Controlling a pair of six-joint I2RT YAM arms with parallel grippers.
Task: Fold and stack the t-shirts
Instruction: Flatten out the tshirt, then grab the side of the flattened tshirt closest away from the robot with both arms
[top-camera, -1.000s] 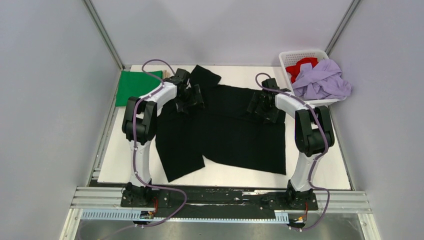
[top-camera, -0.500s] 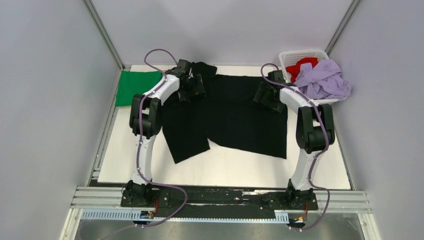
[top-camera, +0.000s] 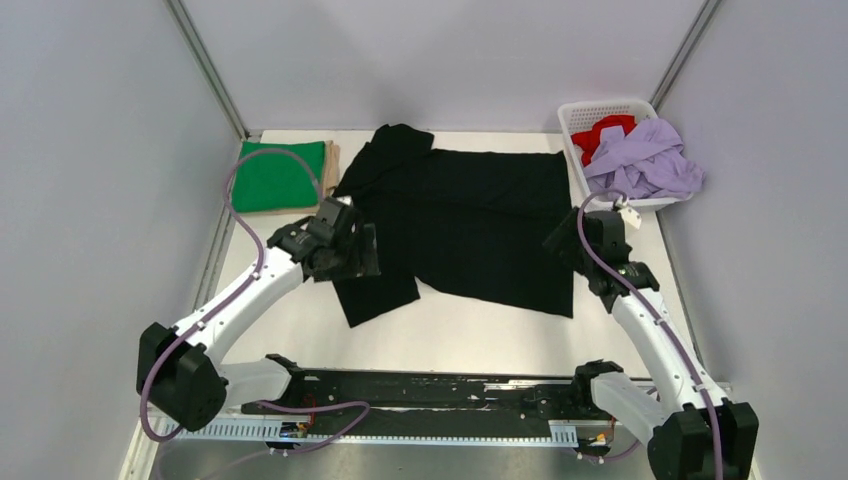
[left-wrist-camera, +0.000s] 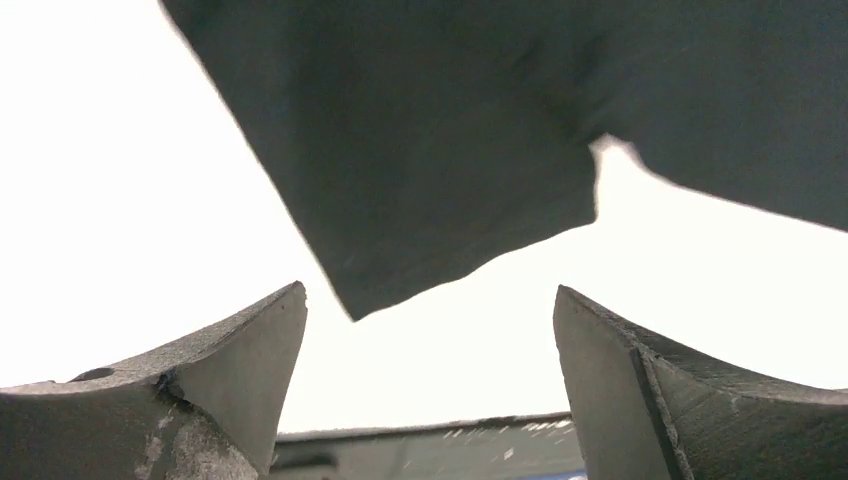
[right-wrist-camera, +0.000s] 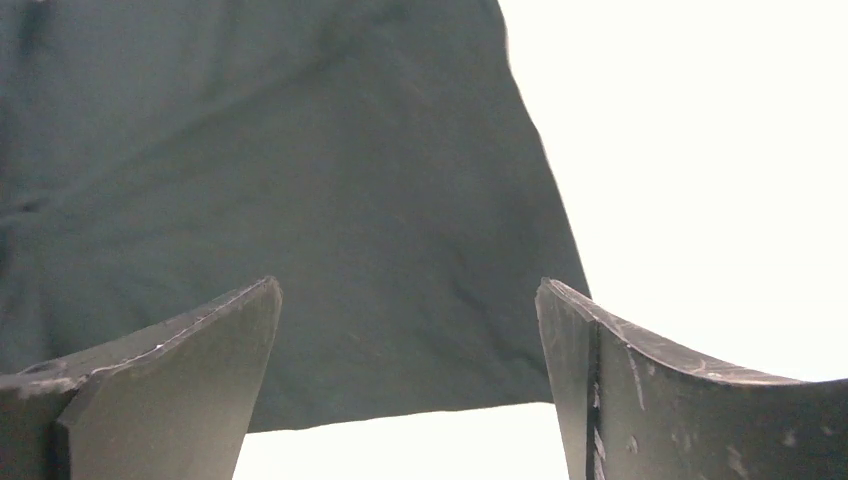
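Nearest us, our left gripper (left-wrist-camera: 428, 290) hangs with its jaws wide apart and empty, low over the near-left sleeve of the black t-shirt (top-camera: 480, 220), whose pointed corner aims at the gap between the fingers. Our right gripper (right-wrist-camera: 408, 282) is just as open and just as empty, set over the shirt's near-right corner, where the hem meets the bare white table (top-camera: 450, 345). The black t-shirt lies spread across the middle of the table, its near-left sleeve spread out flat toward us and the other sleeve bunched at the far-left corner.

We judge the step to be taking the near hem for a fold. To do it well, we would bring each pair of fingers down squarely over its corner, catch the cloth well in from the edge, and lift both sides together so the fabric rises level; the skewed near-left sleeve may want squaring first.

Farther back on the left a folded green t-shirt (top-camera: 280, 175) rests on a tan t-shirt (top-camera: 333, 160). At the far right, the white basket (top-camera: 600, 107) holds a red t-shirt (top-camera: 600, 135) and a lilac t-shirt (top-camera: 650, 160).
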